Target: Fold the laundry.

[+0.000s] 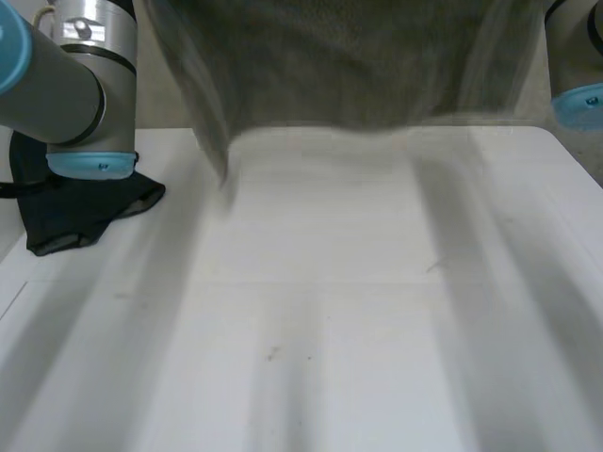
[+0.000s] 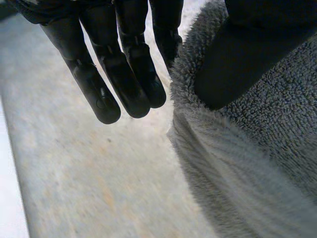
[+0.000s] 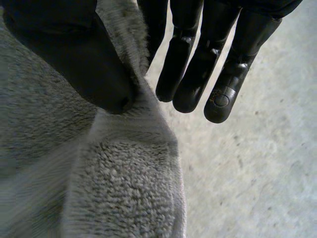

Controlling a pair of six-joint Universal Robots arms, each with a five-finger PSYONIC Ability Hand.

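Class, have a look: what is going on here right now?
The robot holds a grey towel up above the far side of the white table. Its left hand and right hand each pinch the towel's edge between thumb and fingers. A black cloth lies on the table beside the left arm.

A grey, speckled floor [image 2: 74, 173] is seen beyond the fingers [image 2: 131, 94] of the left hand [image 2: 106, 54]. A pale strip [image 2: 9, 198] is seen along its edge, on the side away from the thumb. The same floor [image 3: 257, 173] is seen past the fingers [image 3: 220, 99] of the right hand [image 3: 208, 44]. In the head view a white table [image 1: 358, 330] is shown, marked by small dark specks [image 1: 273, 354] and a short scratch [image 1: 434, 266].
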